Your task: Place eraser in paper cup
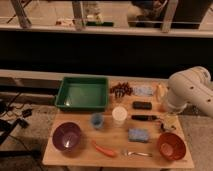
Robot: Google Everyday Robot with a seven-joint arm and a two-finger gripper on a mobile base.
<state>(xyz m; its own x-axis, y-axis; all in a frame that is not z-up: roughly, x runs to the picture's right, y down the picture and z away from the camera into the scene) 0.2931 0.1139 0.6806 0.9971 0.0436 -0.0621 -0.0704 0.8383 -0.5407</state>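
The eraser [142,105], a small black block, lies on the wooden table [80,155] right of centre, just behind a slim dark stick [144,117]. The white paper cup [119,115] stands upright at the table's middle, left of the eraser and apart from it. A smaller blue cup [97,120] stands to its left. My white arm [190,92] reaches in from the right. The gripper [167,124] hangs dark below it over the table's right edge, right of the stick and away from the eraser.
A green tray [83,93] sits at the back left. A purple bowl [67,136] is front left, an orange-brown bowl [171,145] front right. A blue sponge [138,134], an orange carrot-like piece [105,149] and a fork [136,153] lie in front. Reddish snacks [121,89] and a pale packet [143,90] lie at the back.
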